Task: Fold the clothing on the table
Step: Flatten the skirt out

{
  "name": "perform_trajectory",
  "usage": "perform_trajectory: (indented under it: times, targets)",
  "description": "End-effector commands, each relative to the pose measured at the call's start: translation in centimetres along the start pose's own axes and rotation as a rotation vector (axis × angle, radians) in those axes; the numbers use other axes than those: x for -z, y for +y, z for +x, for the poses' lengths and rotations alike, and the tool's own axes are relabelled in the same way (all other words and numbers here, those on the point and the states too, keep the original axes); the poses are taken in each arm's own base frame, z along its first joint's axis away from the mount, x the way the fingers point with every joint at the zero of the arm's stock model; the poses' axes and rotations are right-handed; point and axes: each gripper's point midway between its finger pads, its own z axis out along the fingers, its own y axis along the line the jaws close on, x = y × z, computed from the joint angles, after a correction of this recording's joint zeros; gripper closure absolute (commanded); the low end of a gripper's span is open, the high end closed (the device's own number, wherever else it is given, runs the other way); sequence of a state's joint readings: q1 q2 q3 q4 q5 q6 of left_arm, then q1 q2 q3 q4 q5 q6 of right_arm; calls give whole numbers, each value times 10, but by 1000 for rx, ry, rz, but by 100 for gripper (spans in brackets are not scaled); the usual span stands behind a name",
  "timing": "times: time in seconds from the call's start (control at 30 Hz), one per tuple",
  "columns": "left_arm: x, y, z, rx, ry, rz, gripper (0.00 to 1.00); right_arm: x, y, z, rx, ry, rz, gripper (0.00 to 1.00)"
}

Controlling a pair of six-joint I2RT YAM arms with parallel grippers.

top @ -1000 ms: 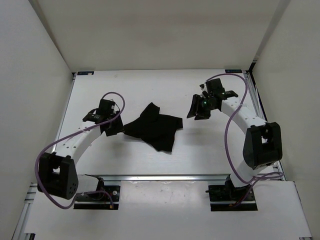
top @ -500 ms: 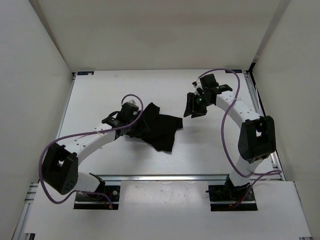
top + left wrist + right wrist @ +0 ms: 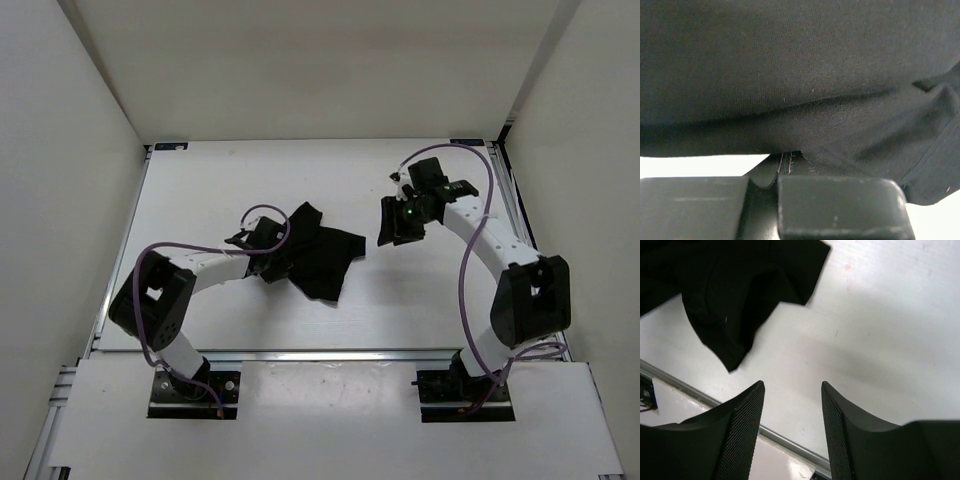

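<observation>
The left pincer [image 3: 270, 250] pinches the left edge of the black clothing [image 3: 325, 250]; the right pincer [image 3: 792, 386] hangs spread wide above the white bench [image 3: 420, 300], beside it.

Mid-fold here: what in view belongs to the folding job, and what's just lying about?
Job:
- the clothing, black and crumpled
- the table under it
- left gripper, shut on the clothing's left edge
- right gripper, open, apart from the clothing

Not the job:
- purple cables
- silver rail
- black corner marks
</observation>
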State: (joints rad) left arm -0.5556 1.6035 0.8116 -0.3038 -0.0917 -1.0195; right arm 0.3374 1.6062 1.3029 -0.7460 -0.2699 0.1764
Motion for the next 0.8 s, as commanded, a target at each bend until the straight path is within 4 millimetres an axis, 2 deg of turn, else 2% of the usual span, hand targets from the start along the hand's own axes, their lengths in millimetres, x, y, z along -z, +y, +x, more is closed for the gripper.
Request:
perform_trajectory:
  times: [0.0,0.03,0.07,0.13,0.17,0.27,0.3,0.33,0.4,0.47,0.5,0.53,0.57,0.6,0.63,0.73,0.77]
  targets:
    - [-16,-4,-32,-18,-97,-38,100,20,0,9,25,-46,-3,45]
    - [-16,-13,-44,-30,-120,-29,100,20,-1,13,14,-51,-9,46]
    - [-25,-13,-40,-48,-102,-43,100,23,0,16,6,-57,-15,45]
    - [-33,-36,-54,-88,-111,-17,100,22,1,25,-9,-47,-41,45]
    - [-44,-40,-50,-103,-86,-15,100,23,3,28,-9,-46,-49,45]
    - [-56,-92,-59,-197,-63,85,97,21,3,40,-22,-28,-63,45]
    - [-62,-97,-57,-215,-54,79,97,20,5,42,-25,-18,-69,46]
    - [-58,-111,-64,-247,-59,95,95,21,3,46,-29,-12,-67,46]
    - [-50,-131,-71,-280,-64,128,82,19,3,50,-35,3,-68,46]
    - [-28,-148,-74,-296,-94,180,54,20,2,50,-29,-9,-67,46]
    - [-14,-154,-74,-289,-108,213,45,20,1,51,-27,-6,-65,45]
    - [0,-160,-77,-261,-128,250,29,20,-4,46,-32,-27,-58,45]
    - [1,-158,-69,-236,-117,266,25,19,-8,43,-41,-32,-50,45]
    - [14,-169,-68,-221,-124,316,25,16,-11,40,-45,-32,-38,45]
    - [16,-165,-59,-191,-94,327,25,20,-19,31,-53,-57,-17,46]
    - [24,-174,-40,-132,-54,397,29,8,-39,4,-87,-85,4,49]
    - [26,-174,-33,-137,-38,401,29,9,-38,-9,-81,-112,-16,49]
